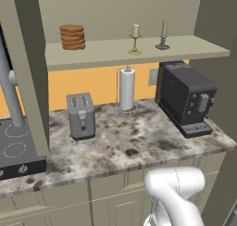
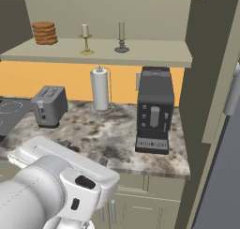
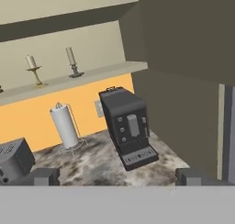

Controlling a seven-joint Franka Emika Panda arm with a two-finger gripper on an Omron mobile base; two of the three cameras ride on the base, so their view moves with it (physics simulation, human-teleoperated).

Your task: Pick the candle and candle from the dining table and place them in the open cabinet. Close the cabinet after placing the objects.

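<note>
Tool (image 3: 114,179) jaws wide, empty, candles (image 1: 135,39) upright mid-shelf (image 1: 194,48), apart

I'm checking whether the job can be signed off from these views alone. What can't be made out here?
- Cabinet door: cut off by the frame edge in the right base view, so its full swing is unclear.
- Brass candle and grey candle: too small to judge how firmly they stand.
- Cooktop: cut by the left edge, partly behind the door panel.
- Tool: just the fingertips show, apart, holding nothing.
</note>
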